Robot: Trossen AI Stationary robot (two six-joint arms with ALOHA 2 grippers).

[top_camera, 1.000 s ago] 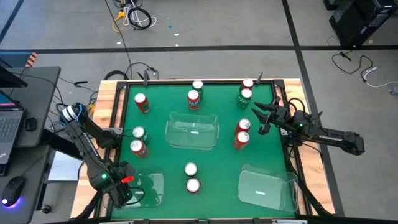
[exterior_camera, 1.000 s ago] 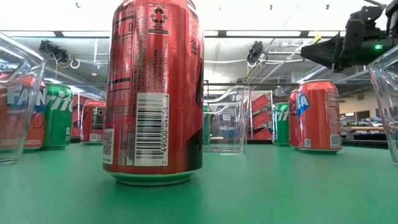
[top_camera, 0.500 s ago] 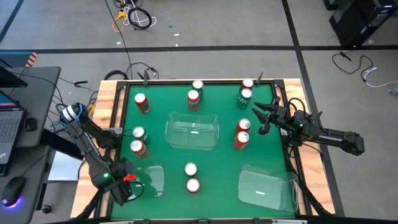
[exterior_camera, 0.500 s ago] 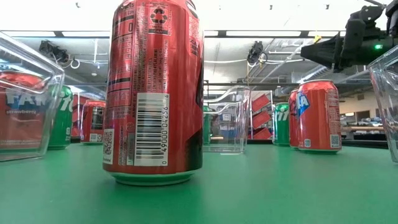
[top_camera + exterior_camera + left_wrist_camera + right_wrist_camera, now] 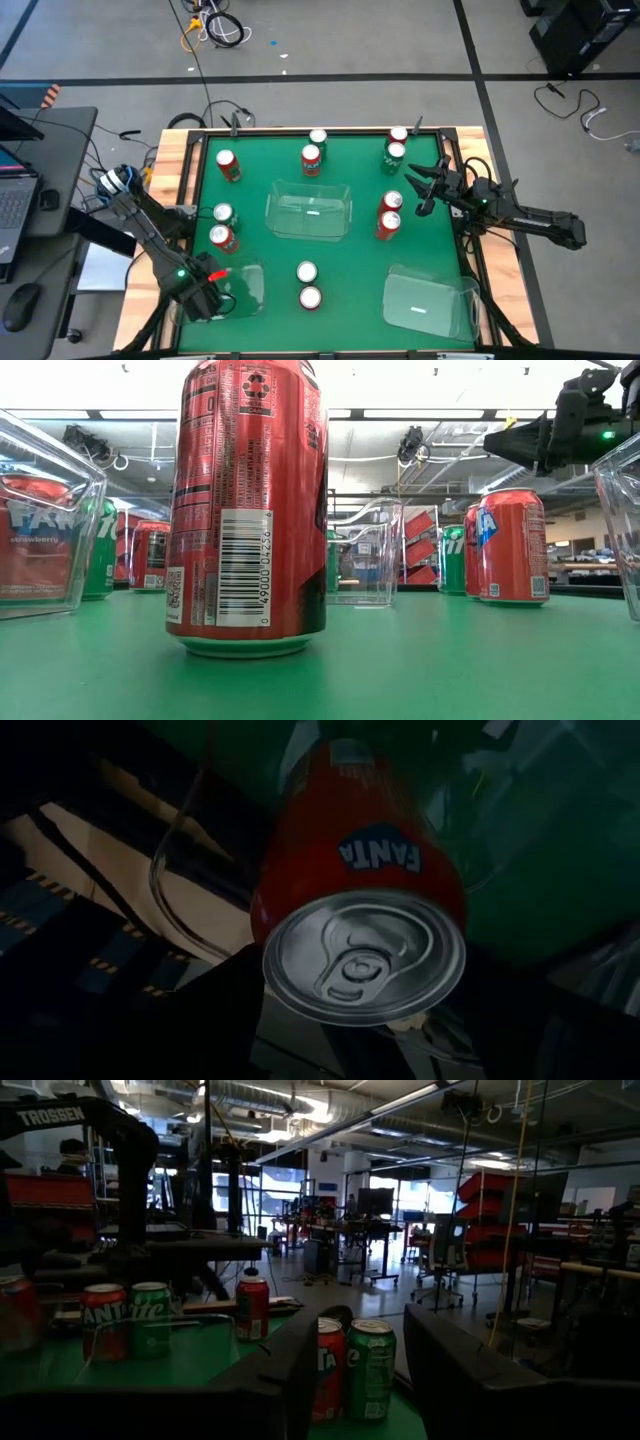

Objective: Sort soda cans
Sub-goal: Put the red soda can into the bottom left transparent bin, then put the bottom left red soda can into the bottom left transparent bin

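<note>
Your tabletop (image 5: pixel 355 255) is covered in deep green, framed by pale wood. You have red cans with silver tops, such as the nearest red can (image 5: pixel 248 510) with its white barcode panel and black print, and green cans (image 5: pixel 370 1370) with silver tops too. The red can (image 5: pixel 360 910) before your left arm's camera bears blue-and-white "FANTA" lettering; the bins (image 5: pixel 310 212) are clear.

I see eleven upright soda cans with silver tops on the green mat: a red can (image 5: pixel 228 165) at far left, a red-green pair (image 5: pixel 394 152) at far right, two red cans (image 5: pixel 309 297) near the front. One more red Fanta can (image 5: pixel 355 900) is tilted over the front-left corner.
</note>
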